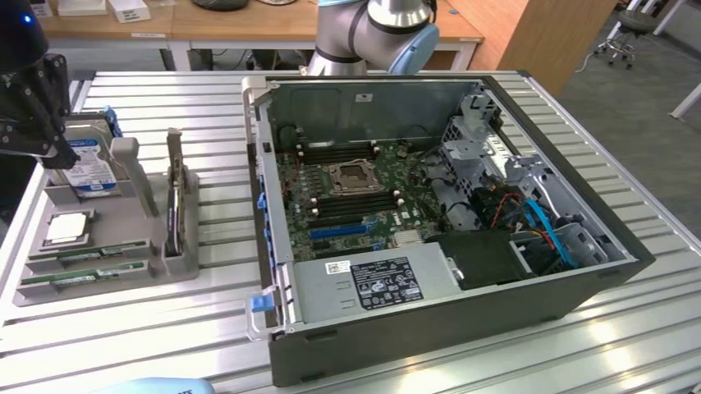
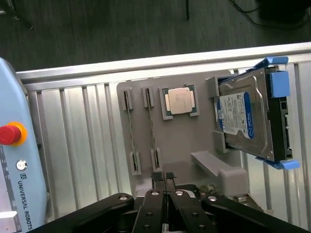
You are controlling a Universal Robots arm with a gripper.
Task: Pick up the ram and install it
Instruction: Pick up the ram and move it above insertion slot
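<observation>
Slatted metal surface (image 2: pixel 73 145) below, fingers (image 2: pixel 158 184) pressed together and empty, nearer ram (image 2: pixel 152 131) running lengthwise straight away from their tips.

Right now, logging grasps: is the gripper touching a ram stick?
Apart. Exterior view: gripper by the hard drive, grey tray showing between it and both ram sticks.

gripper (image 2: pixel 163 175): body's chopped off by the frame edge on my wrist cam
ram (image 2: pixel 152 128): edge-on from the wrist, so chips and sticker are hidden from me
hard drive (image 1: pixel 93 172): one corner tucked behind the gripper, exterior view
teach pendant (image 2: pixel 9 97): cut off partway
</observation>
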